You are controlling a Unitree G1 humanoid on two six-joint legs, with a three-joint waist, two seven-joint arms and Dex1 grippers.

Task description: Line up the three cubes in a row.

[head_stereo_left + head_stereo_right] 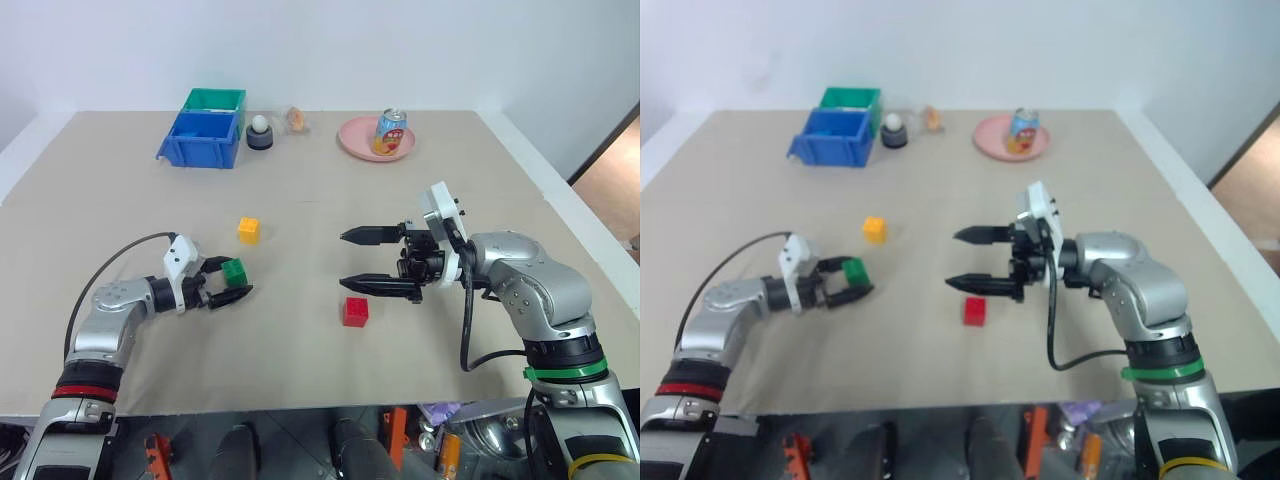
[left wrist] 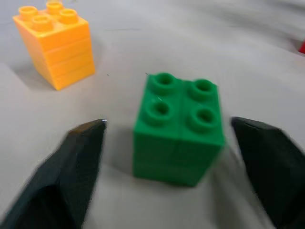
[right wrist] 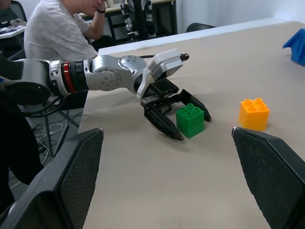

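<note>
Presently the left gripper (image 1: 232, 283) lies low over the tabletop (image 1: 300, 200) with its two black fingers set either side of the green cube (image 1: 234, 271). The left wrist view shows a visible gap between each finger and the cube's sides, so the jaws stand partly open and are not yet clamped; the cube rests on the table, studs up. Just beyond this gripper's fingertips, slightly further up the table, sits the yellow-orange cube (image 1: 249, 230), upright and apart from the green one.

The right gripper (image 1: 351, 260) hangs above the table, pointing toward the left gripper, jaws spread wide with nothing between them. The red cube (image 1: 355, 311) sits on the table just below and near the lower fingertip, not touching it.

Well beyond both grippers, at the far edge, stand a blue bin (image 1: 203, 140) with a green bin (image 1: 215, 100) behind it, and a pink plate (image 1: 355, 140) carrying a soda can (image 1: 390, 131).

A seated person (image 3: 59, 33) is visible in the right wrist view, past the table's end.
</note>
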